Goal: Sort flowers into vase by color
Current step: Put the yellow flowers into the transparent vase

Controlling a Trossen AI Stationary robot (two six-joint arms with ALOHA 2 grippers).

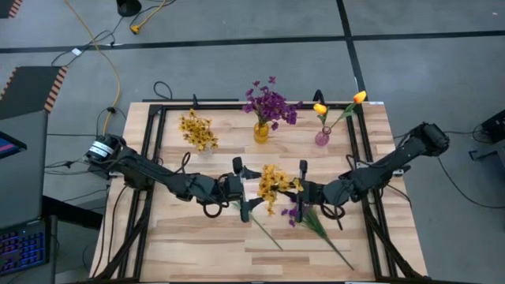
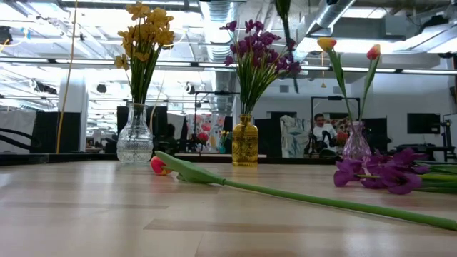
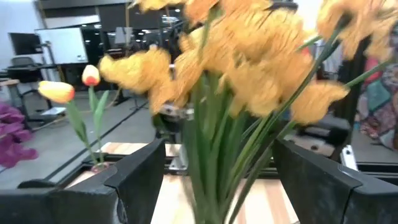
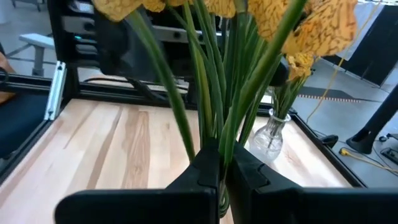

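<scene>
I see the yellow bunch held up over the middle of the table, between the two grippers; its blossoms look like ruffled fabric veined with fine dark lines, on a sheaf of thin, smooth green stems. The right gripper is clamped on those stems, its dark fingers pressed tight together around them. The left gripper faces the same bunch with its jaws spread wide, the stems standing in the gap and, as far as I can tell, touching neither broad matte-black finger. On the light, striped wooden table a purple flower lies beside the right gripper, and a tulip with a red-orange bud lies flat on a long curved stem. Along the far edge stand three glass vases: a clear, round-bellied ribbed vase holding yellow blossoms, an amber bottle-shaped vase holding purple flowers, and a small pink-tinted vase with two orange-yellow tulips. A black metal frame borders the table. I can read no labels or writing anywhere. A person sits far back in the room.
</scene>
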